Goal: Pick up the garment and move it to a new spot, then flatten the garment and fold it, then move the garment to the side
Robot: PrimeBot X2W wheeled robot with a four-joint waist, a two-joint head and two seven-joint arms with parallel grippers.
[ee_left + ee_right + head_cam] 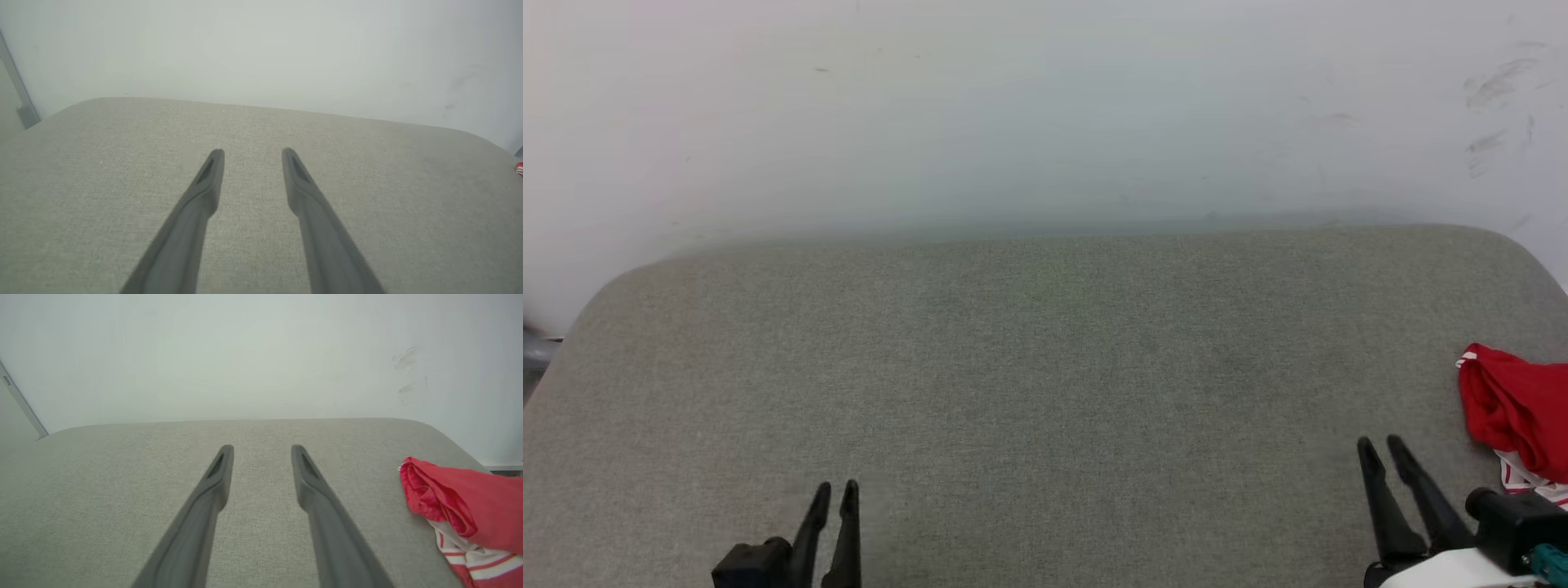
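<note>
Right now both arms are reaching out from the near edge of the bench (1045, 367), with the dark fingers pointing away toward the wall (1045, 122).

The left tool (836, 487) is sitting at the near left. Its two fingers are standing partly apart, the gap looking narrow from above and plainer from its own wrist (253, 152). Nothing is lying between them except bare grey cloth, so it is gripping nothing.

The right tool (1379, 443) is waiting at the near right, angled a little leftward. Its fingers are parted about as much as the left ones, as the wrist camera is showing (262, 447), and it is carrying nothing either. Both sets of fingertips are hanging well above the bench.

The garment (1515, 408) is lying bunched in a heap at the far right edge of the bench, just beside the right tool and to its right, but apart from the fingers. It is showing mostly red folds, with red-and-white striped trim peeking out at its near side. From the left wrist only a red scrap (519, 168) is showing at the right border, well apart from the left tool.

Grey scuffs (1499, 82) are marking the wall at the upper right.
</note>
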